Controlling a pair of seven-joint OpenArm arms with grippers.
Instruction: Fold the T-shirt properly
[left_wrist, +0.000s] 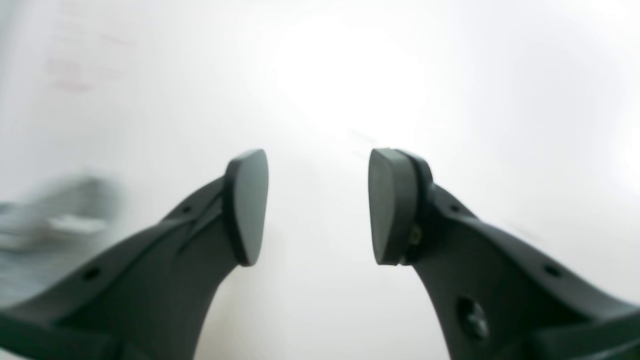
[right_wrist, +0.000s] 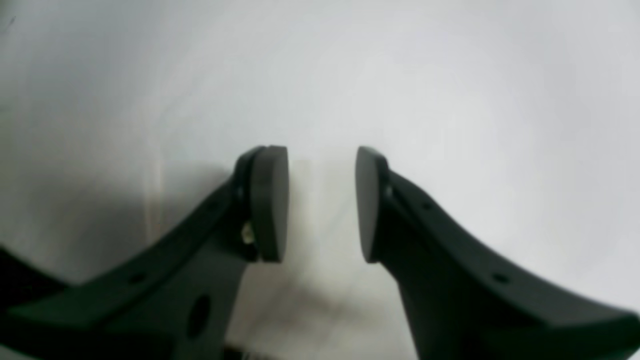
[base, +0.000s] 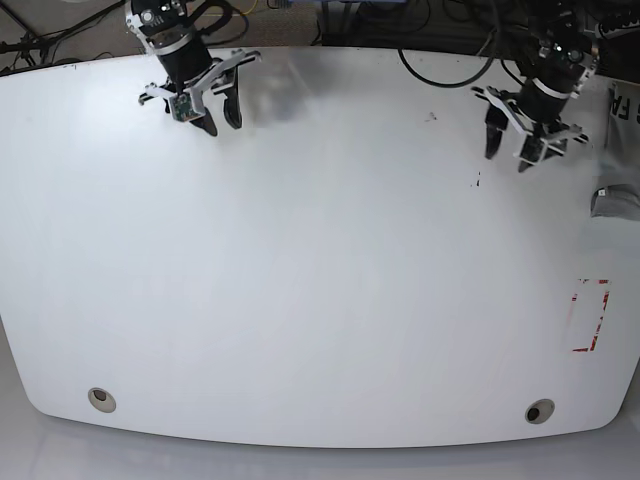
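The T-shirt (base: 617, 199) shows only as a heather-grey edge at the far right rim of the table, with dark block letters (base: 621, 106) higher up on it. It appears as a blurred grey patch (left_wrist: 55, 220) in the left wrist view. My left gripper (base: 506, 152) (left_wrist: 318, 205) hangs open over the bare white table (base: 320, 260), a little left of the shirt and not touching it. My right gripper (base: 222, 124) (right_wrist: 322, 205) is open at the far left back of the table, holding nothing.
A red dashed rectangle (base: 590, 315) is marked on the table at the right. Two round holes (base: 100, 398) (base: 540, 411) sit near the front edge. Dark cables (base: 440, 70) lie along the back edge.
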